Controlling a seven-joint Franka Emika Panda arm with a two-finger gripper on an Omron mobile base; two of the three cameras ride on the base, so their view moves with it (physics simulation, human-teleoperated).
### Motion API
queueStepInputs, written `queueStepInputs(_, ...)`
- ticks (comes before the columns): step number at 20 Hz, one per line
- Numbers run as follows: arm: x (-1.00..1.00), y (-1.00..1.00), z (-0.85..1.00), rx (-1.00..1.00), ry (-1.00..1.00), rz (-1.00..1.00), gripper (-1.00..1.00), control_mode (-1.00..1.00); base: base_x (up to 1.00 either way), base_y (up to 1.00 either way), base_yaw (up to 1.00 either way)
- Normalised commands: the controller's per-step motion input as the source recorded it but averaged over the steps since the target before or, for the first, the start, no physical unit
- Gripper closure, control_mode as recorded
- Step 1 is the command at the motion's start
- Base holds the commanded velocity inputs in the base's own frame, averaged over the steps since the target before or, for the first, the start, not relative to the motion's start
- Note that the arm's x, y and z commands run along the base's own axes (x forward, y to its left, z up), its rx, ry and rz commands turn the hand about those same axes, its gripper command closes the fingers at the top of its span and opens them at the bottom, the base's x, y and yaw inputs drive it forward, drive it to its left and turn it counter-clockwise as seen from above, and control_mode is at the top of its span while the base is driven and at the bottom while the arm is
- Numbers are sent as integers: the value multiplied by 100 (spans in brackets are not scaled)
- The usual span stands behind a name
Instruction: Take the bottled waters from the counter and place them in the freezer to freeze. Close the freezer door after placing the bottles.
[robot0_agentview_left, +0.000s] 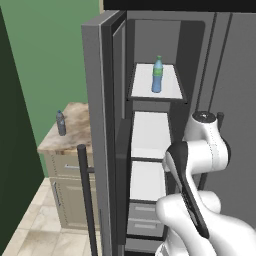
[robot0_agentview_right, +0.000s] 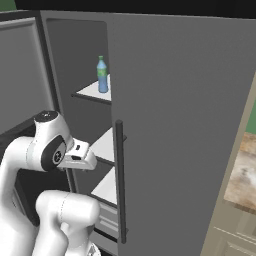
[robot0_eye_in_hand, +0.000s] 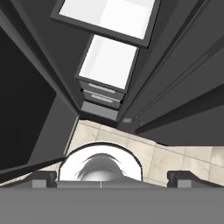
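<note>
The clear light blue bottled water with a green cap (robot0_agentview_left: 157, 75) (robot0_agentview_right: 102, 75) stands upright on the upper white shelf of the freezer (robot0_agentview_left: 152, 150). The dark grey-blue bottled water (robot0_agentview_left: 60, 123) stands upright on the marbled counter (robot0_agentview_left: 75, 132), left of the fridge. The freezer door (robot0_agentview_left: 100, 125) (robot0_agentview_right: 175, 125) is swung wide open, its dark bar handle (robot0_agentview_left: 86, 200) (robot0_agentview_right: 119, 180) facing the counter. My gripper (robot0_eye_in_hand: 114, 178) is open and empty, held in front of the freezer's lower part and pointing down at the floor, far from both bottles.
Below the hand are the freezer's lower white shelves (robot0_eye_in_hand: 109, 61), grey drawers (robot0_eye_in_hand: 101, 94) and the beige tiled floor (robot0_eye_in_hand: 144, 153). The open door stands between the arm and the counter. A green wall (robot0_agentview_left: 50, 60) rises behind the counter.
</note>
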Motion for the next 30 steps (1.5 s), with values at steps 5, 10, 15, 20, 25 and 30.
queueStepInputs(5,-2,0,-4,1,0,0,-100,100,-11,0,0)
queueStepInputs(10,0,0,0,0,0,0,-100,100,-41,0,0)
queueStepInputs(15,0,0,0,0,0,0,-100,100,-52,3,0)
queueStepInputs(20,0,0,0,0,0,0,-100,100,-56,10,0)
queueStepInputs(25,0,0,0,0,0,0,-100,100,-52,21,0)
queueStepInputs(30,0,0,0,0,0,0,-100,100,-46,45,0)
